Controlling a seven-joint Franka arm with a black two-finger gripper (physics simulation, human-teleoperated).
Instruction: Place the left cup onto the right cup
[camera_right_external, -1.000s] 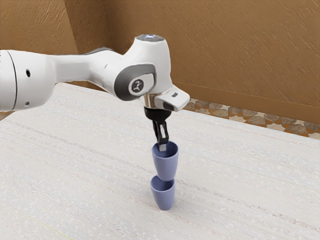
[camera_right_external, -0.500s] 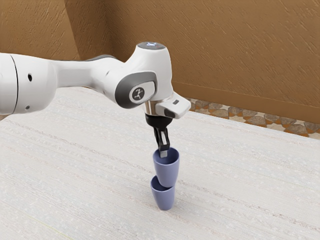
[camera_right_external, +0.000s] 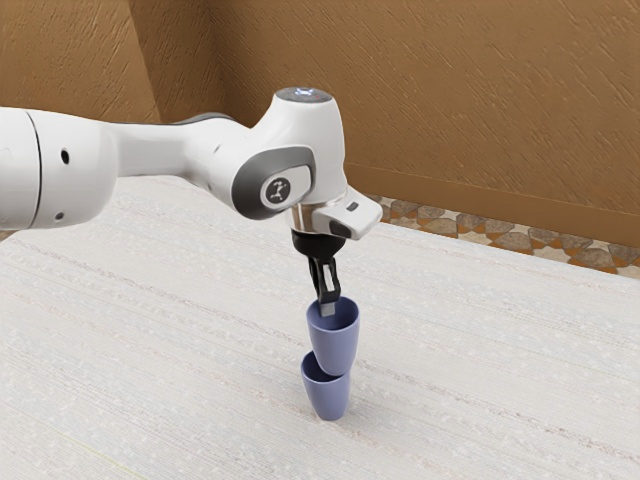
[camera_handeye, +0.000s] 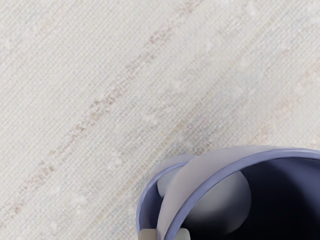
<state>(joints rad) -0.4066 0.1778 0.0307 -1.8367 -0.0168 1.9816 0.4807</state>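
Observation:
Two blue-grey cups are stacked near the table's middle. The lower cup (camera_right_external: 325, 396) stands upright on the table. The upper cup (camera_right_external: 333, 342) sits with its base inside the lower one's mouth, leaning slightly. My gripper (camera_right_external: 326, 297) hangs straight down from the arm and is shut on the upper cup's far rim, one finger inside and one outside. In the wrist view the upper cup (camera_handeye: 200, 172) lies right under my hand, with the lower cup's rim (camera_handeye: 143, 200) peeking out beside it.
The pale woven-looking table (camera_right_external: 150, 330) stretches wide on all sides of the cups. Its far edge runs along a strip of stone floor (camera_right_external: 500, 238) below a brown wall.
My hand has come down a little with the upper cup, whose base has sunk deeper into the lower cup. Over the last half second almost nothing moved.

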